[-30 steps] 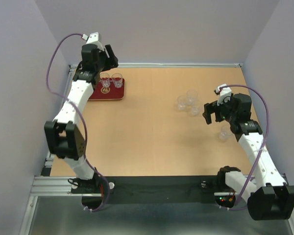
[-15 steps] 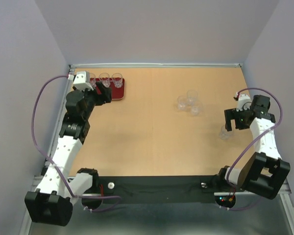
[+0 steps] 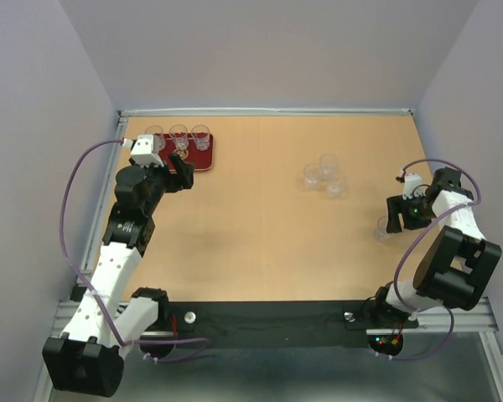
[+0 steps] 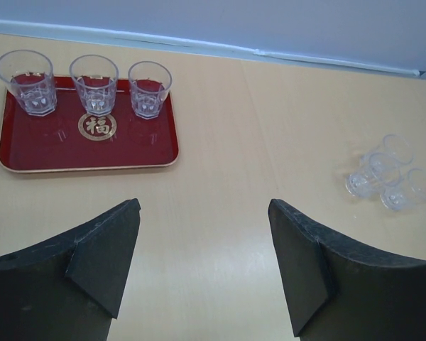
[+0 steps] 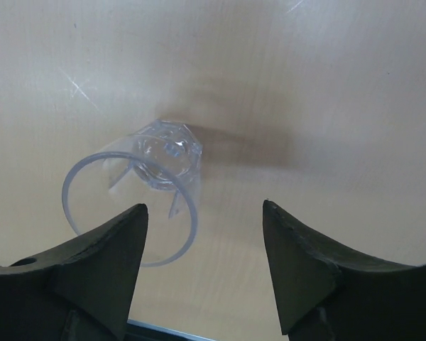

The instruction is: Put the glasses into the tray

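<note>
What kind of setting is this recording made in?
Most likely a robot test bench, not a kitchen: a wooden table boxed in by plain walls, two arms bolted to a metal rail, with a tray and glasses as props.

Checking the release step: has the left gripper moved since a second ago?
Yes. The left gripper has drawn back from above the tray to just short of its near rim.

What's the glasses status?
Left end effector open, empty. Right end effector open over lone clear round glass. Three glasses in dark red rectangular tray, three clustered glasses loose. No obstruction.
</note>
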